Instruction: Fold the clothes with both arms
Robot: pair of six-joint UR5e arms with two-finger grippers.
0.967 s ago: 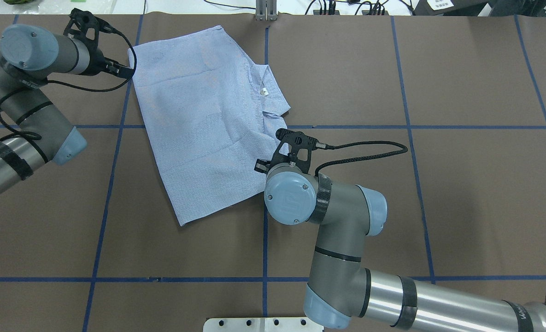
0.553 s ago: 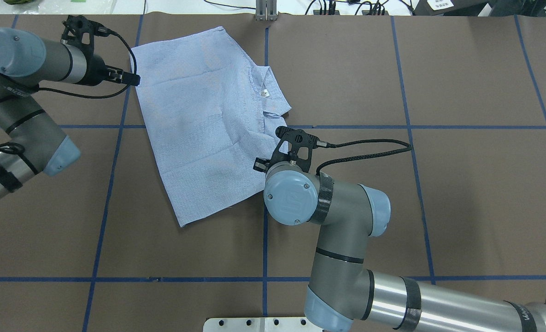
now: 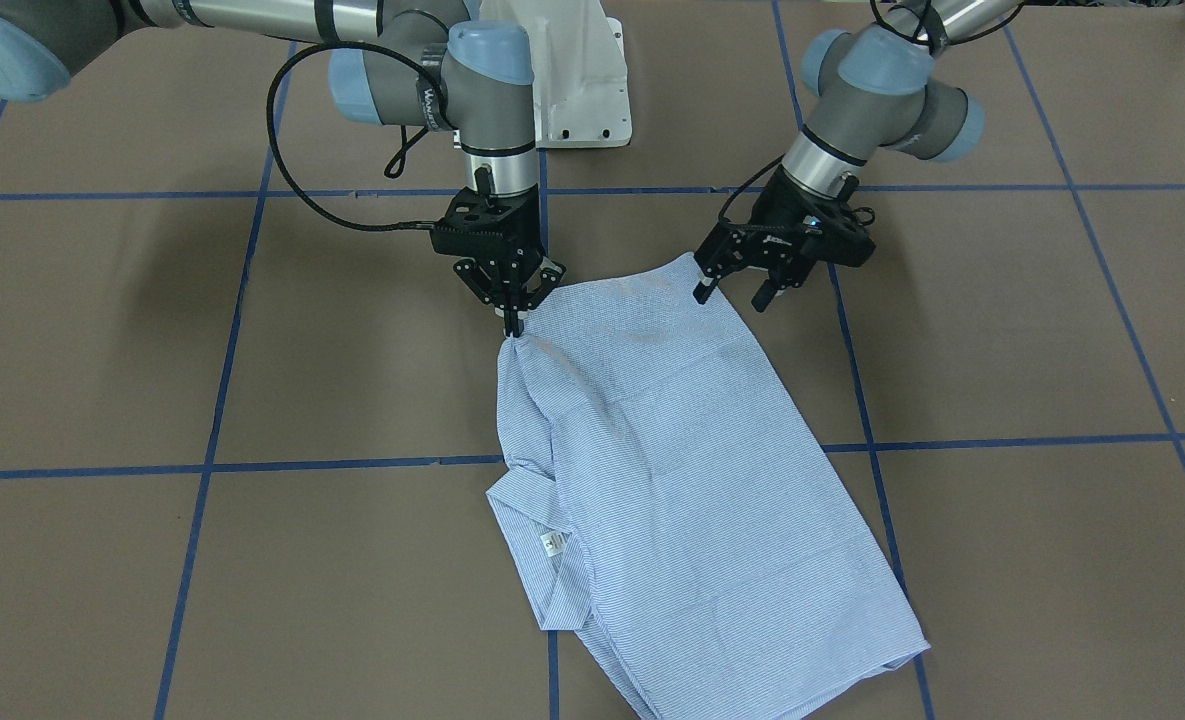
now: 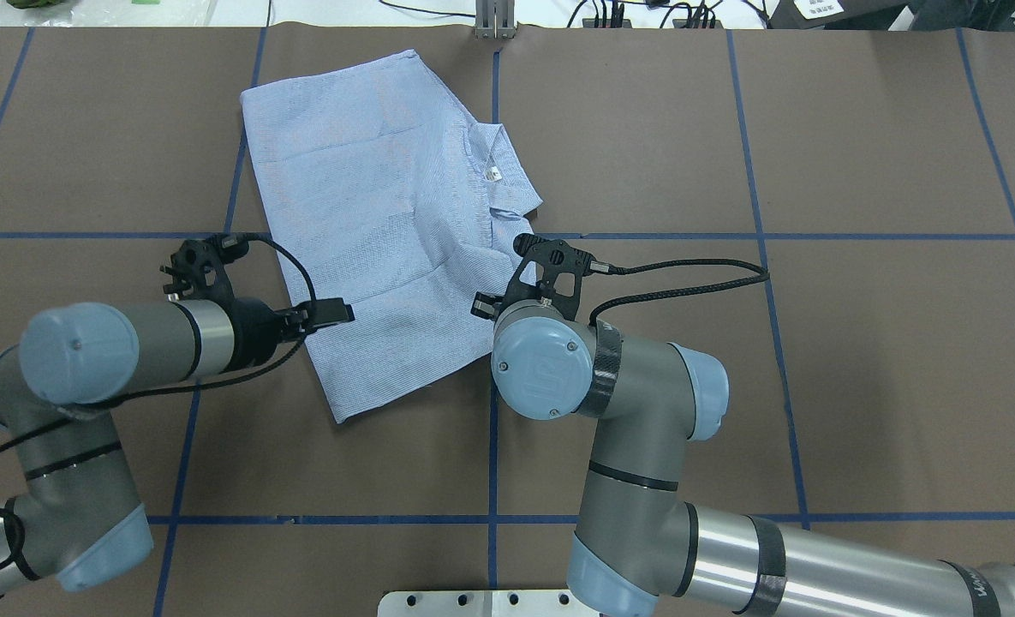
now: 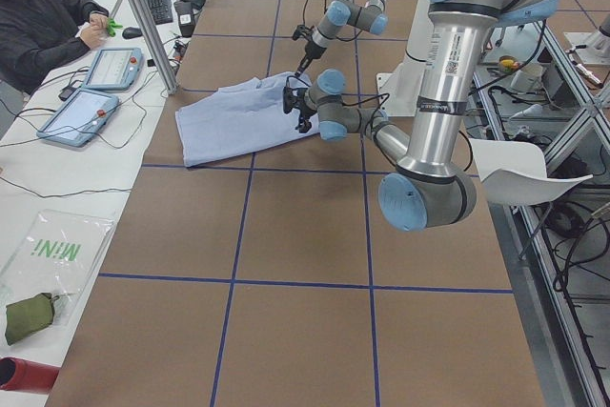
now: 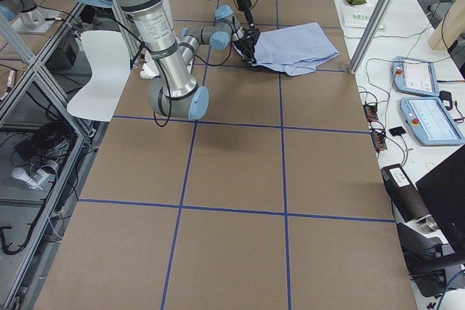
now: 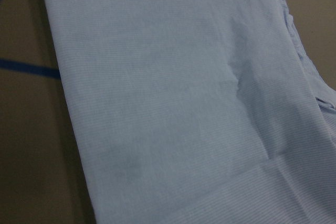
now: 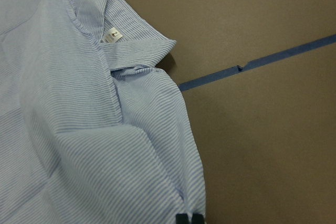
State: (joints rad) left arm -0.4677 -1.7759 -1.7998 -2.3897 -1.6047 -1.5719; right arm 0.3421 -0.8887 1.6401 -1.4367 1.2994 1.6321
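Right gripper [image 3: 514, 323]: clamped on shirt [image 3: 692, 480] edge.
Left gripper [image 3: 730, 296]: spread, empty, at upper-right corner.
Axis: toward lower right.

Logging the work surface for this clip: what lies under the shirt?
The shirt lies on the brown table cover; blue tape lines run in beneath it from both sides. Its folded-under layers, and anything between fabric and table, are covered.

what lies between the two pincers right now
One edge of the shirt spans from the right pincer, shut on it, to the open left pincer, seen in the front-facing view.
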